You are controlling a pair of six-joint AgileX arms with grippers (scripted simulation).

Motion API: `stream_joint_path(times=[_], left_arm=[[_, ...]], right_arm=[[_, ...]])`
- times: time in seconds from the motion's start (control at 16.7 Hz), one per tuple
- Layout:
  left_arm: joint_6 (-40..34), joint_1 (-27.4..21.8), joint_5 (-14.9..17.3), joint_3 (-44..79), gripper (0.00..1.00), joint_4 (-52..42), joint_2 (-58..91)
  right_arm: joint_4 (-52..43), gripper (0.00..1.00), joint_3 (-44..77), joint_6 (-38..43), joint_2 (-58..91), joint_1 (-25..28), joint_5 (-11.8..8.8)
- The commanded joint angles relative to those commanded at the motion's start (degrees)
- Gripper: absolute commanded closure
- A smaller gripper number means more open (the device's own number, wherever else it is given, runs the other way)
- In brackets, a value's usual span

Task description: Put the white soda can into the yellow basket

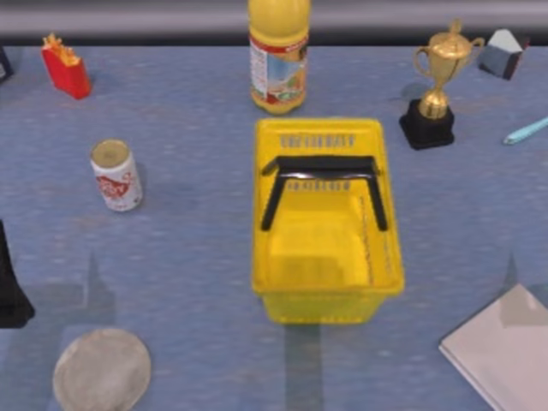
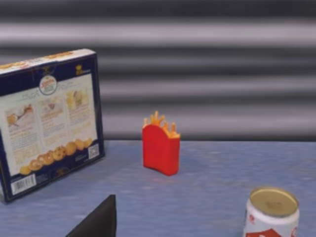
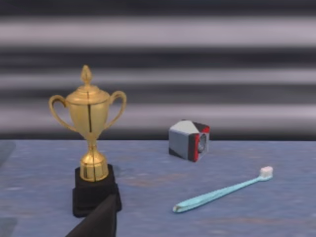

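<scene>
Blue cracker box (image 2: 49, 123) beside fries (image 2: 161, 145)

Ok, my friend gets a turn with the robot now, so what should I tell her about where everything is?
Left pincer: parked at the table's left edge, holding nothing; can't tell if it's open.
Right pincer: not seen from above; only a dark tip shows in its wrist view, near the gold trophy.
White soda can: standing upright on the table, left of the yellow basket, apart from it.
Basket: in the middle of the table, handles folded across the top, nothing inside.
Done: nothing yet.
Left: grab the can, probably with the left arm since it's nearer, carry it over and drop it in the basket.
</scene>
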Motion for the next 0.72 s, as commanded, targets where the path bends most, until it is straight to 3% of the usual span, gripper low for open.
stream_joint_path(times=[0.36, 0.72], left_arm=[[1.7, -0.8, 0.3, 4.5, 0.0, -3.0, 5.7], [8.7, -3.0, 0.7, 23.7, 0.0, -15.5, 29.2]], right_arm=[[0.0, 0.0, 0.0, 0.0, 0.0, 0.0, 0.0], [0.0, 0.0, 0.0, 0.0, 0.0, 0.0, 0.0]])
